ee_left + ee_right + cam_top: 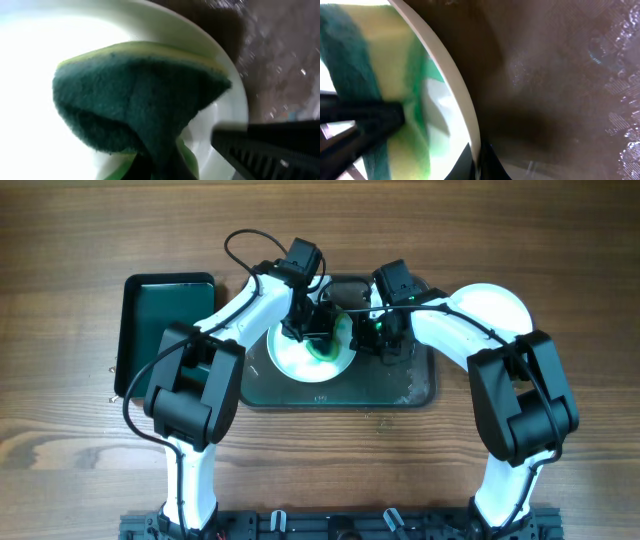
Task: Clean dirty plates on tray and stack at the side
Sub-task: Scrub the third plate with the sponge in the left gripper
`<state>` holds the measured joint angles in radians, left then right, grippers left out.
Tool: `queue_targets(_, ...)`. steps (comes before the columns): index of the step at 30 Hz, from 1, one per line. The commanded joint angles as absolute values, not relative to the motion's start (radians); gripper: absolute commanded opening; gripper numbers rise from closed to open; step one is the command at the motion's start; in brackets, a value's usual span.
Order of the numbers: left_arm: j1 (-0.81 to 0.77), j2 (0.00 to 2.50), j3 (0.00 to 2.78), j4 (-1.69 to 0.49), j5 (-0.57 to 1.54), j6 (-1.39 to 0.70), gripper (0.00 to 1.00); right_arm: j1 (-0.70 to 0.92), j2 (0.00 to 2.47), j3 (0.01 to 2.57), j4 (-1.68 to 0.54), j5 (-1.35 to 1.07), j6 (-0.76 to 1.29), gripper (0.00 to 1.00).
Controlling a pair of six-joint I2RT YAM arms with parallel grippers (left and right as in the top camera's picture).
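Sponge [135, 100], green and folded, is pinched in the left gripper [310, 330] and pressed onto the green-smeared plate [297, 360]. The right gripper [373, 330] clamps this plate's rim over the large tray [420, 385]. A smaller tray [165, 320] lies beside it.

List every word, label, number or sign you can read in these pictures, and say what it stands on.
No text can be read in any view.
A faint pale mark on the tray, by its edge nearest the robot, is too small to read.
The plate, sponge, smaller tray and table show no writing.
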<state>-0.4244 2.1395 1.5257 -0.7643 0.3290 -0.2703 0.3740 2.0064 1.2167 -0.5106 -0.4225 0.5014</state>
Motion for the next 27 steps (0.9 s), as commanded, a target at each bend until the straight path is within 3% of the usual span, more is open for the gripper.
queue_targets(1,-0.395,2.161,1.517,-0.765,-0.162,-0.455,0.04,0.382,2.046,1.182,-0.522,-0.398,0.500,0.04)
queue_targets(4,-0.374,2.159,1.527,-0.879,-0.431,-0.578,0.04,0.382,2.046,1.182,-0.524,-0.398,0.499,0.04)
queue_targets(8,-0.382,2.158,1.527,-1.000,-0.352,-0.574,0.04,0.382,2.046,1.182,-0.521,-0.398,0.500,0.04)
queue_targets(10,-0.397,2.158,1.527,-1.029,-0.140,-0.442,0.04,0.382,2.046,1.182,-0.521,-0.398,0.500,0.04)
queue_targets(14,-0.427,2.158,1.527,-1.043,0.529,-0.072,0.04,0.382,2.046,1.182,-0.521,-0.398,0.500,0.04)
queue_targets(16,-0.434,2.158,1.527,-1.010,0.656,-0.030,0.04,0.382,2.046,1.182,-0.521,-0.398,0.500,0.04)
queue_targets(21,-0.425,2.158,1.527,-0.873,0.570,-0.099,0.04,0.382,2.046,1.182,-0.521,-0.398,0.500,0.04)
queue_targets(27,-0.387,2.158,1.527,-0.773,0.001,-0.388,0.04,0.382,2.046,1.182,-0.524,-0.398,0.500,0.04)
